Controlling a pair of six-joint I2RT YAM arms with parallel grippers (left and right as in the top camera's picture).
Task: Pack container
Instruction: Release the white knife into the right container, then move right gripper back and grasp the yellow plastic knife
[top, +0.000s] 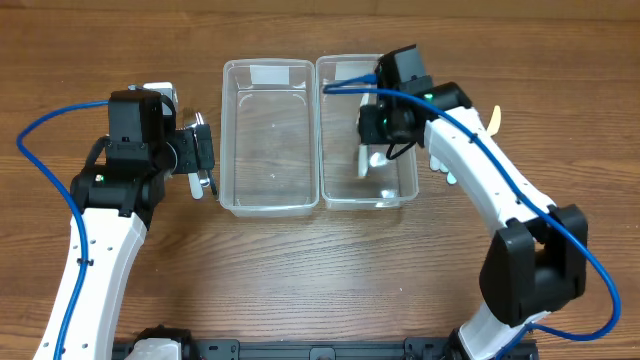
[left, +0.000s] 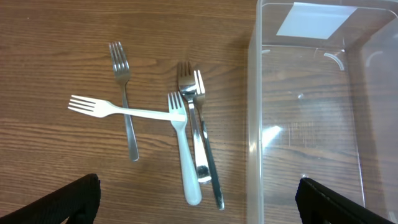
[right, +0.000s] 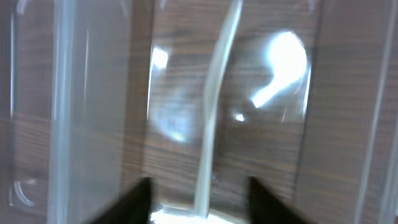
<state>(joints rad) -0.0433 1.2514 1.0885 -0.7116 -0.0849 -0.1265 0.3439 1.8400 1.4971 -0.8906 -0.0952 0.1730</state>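
Between the arms, two clear containers stand side by side on the tabletop (top: 320, 270), touching along their long walls. Over the right container (top: 340, 120) hangs the right gripper (right: 199, 196). Its fingers are apart, and the thin handle of a pale plastic utensil (right: 214, 93) stands between them, unpinched. I judge this a drop, let go low so the piece lands inside rather than bouncing out. The view is too blurred to tell what kind of utensil it is.

The left container (top: 268, 135) holds nothing that I can see. Just beside its outer wall the left gripper (top: 203, 155) hovers, spread wide, over a loose pile of forks (left: 185, 146), probably lined up to take one next.

Count:
- two containers
- five forks, three metal and two white plastic, several crossing one another
- one utensil at the right container
- a cream piece (top: 495, 118) and three white pieces (top: 441, 172) beside the right arm, mostly hidden
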